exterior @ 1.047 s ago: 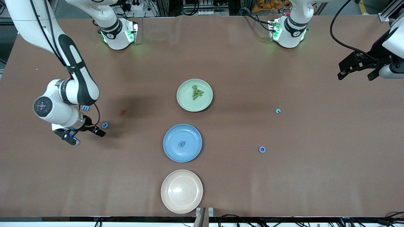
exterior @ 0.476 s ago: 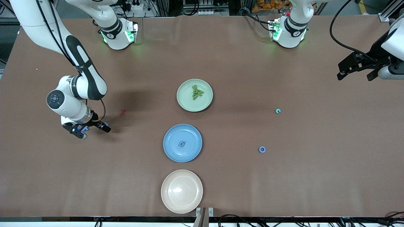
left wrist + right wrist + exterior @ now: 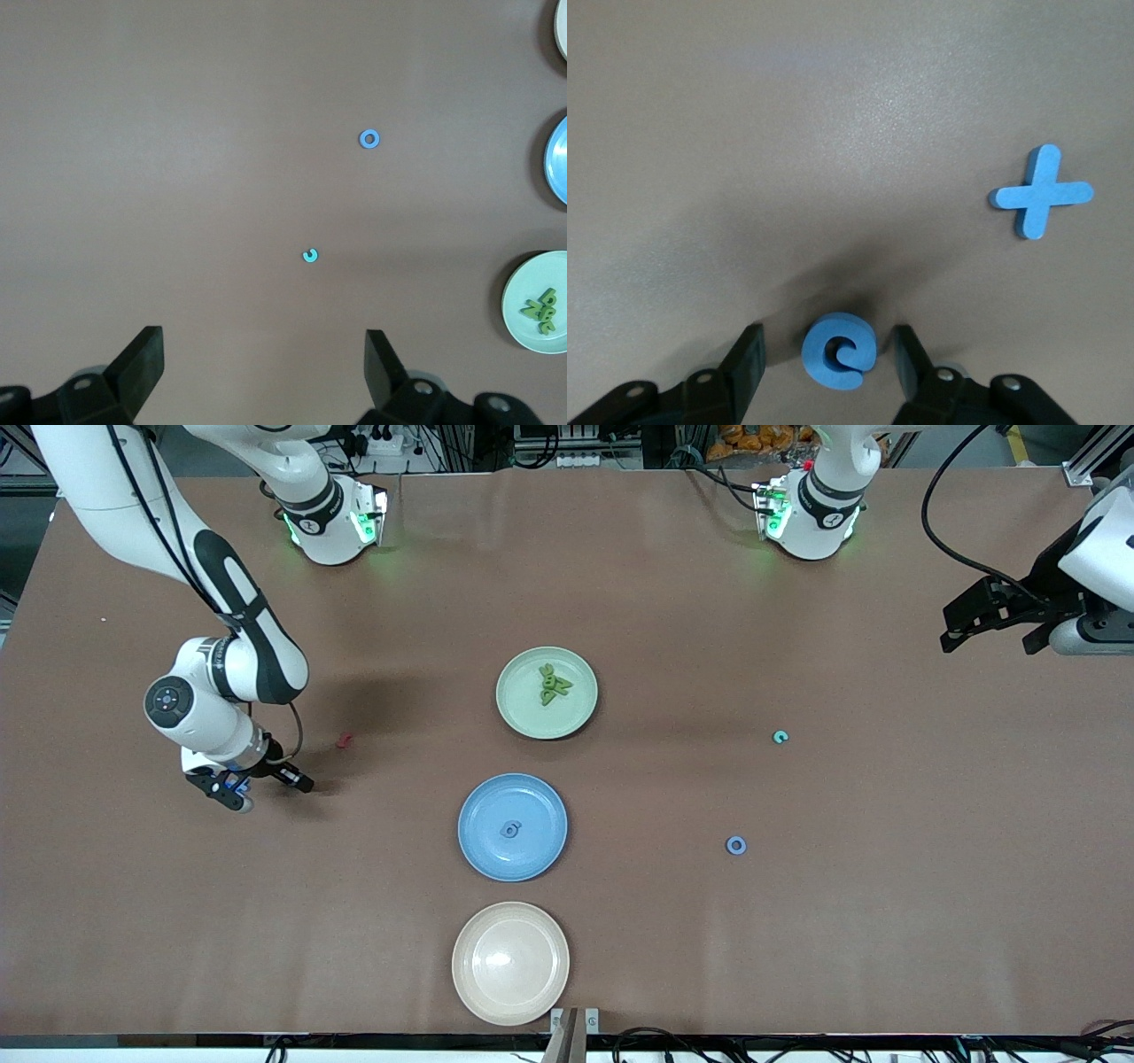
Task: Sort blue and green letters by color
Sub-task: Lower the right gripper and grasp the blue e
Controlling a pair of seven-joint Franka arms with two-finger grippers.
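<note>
The right gripper (image 3: 261, 784) has slid in over the blue curled letter (image 3: 839, 351) and narrowed, fingers straddling it on the table (image 3: 797, 921) without touching, blue plus (image 3: 1041, 192) nearby. The left gripper (image 3: 990, 629) waits, spread wide.

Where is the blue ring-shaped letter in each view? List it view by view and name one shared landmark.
Front view: the blue ring letter lies on bare table, nearer the camera than the teal letter, toward the left arm's end from the blue plate.
Left wrist view: it shows here, apart from the teal letter.
Right wrist view: not in it.
Shared landmark: the teal letter, in the front and left wrist views.
</note>
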